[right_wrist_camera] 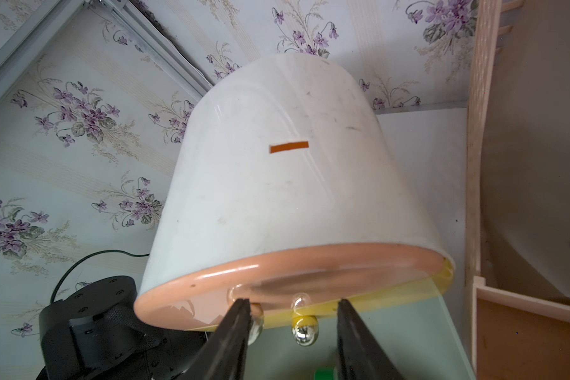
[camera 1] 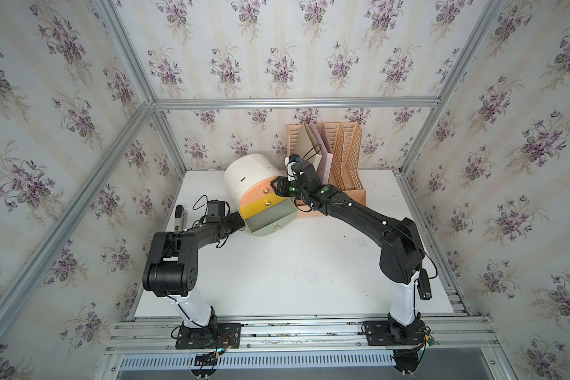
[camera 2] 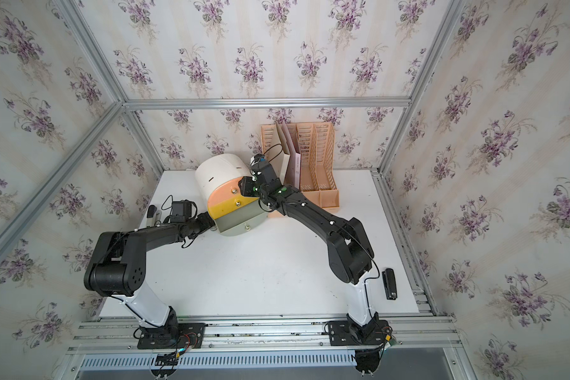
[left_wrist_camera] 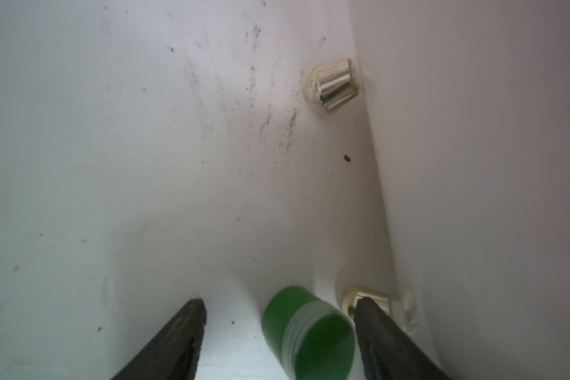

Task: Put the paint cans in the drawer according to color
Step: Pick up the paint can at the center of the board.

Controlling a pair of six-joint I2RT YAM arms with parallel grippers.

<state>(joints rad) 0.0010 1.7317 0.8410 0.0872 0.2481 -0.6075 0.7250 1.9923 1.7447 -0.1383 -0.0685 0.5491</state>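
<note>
The drawer (camera 1: 251, 174) (camera 2: 218, 172) stands at the back of the table, a white rounded chest with peach, yellow and grey-green fronts. Its grey-green bottom drawer (camera 1: 272, 215) is pulled out. My left gripper (left_wrist_camera: 277, 299) is low over the table just left of the chest and is open. A green paint can (left_wrist_camera: 305, 329) lies on its side between the fingers, close to one finger and not held. A sliver of green (right_wrist_camera: 324, 373) also shows in the right wrist view. My right gripper (right_wrist_camera: 293, 301) (camera 1: 277, 188) is open at the chest's front, the yellow drawer's knob (right_wrist_camera: 305, 330) between its fingers.
A peach lattice file rack (camera 1: 343, 158) (camera 2: 316, 158) stands just right of the chest, behind my right arm. One black-and-grey stapler (camera 1: 179, 217) lies at the table's left edge. Another stapler (camera 2: 390, 283) lies near the right edge by the right arm's base.
</note>
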